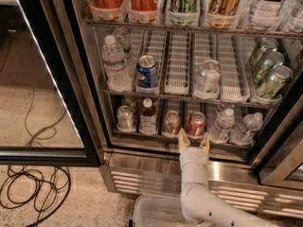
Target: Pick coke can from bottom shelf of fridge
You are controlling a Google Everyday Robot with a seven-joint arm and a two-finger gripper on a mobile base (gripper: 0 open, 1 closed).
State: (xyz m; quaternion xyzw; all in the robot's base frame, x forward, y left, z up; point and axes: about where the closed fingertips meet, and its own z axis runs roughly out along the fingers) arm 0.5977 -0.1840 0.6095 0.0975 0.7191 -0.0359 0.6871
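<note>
Down low, before the front edge of the bottom shelf of the fridge: the gripper on its white arm, fingers spread apart and clamped on nothing, tips just short of the coke can. Upright in its white lane, right behind the gap between those tips, flanked by a copper-brown can on the left and a water bottle on the right. Further left on the same rack, a small brown bottle and a silver can. One rack up, a blue Pepsi can. Far left, the glass door swung open, black cables on the floor beneath
</note>
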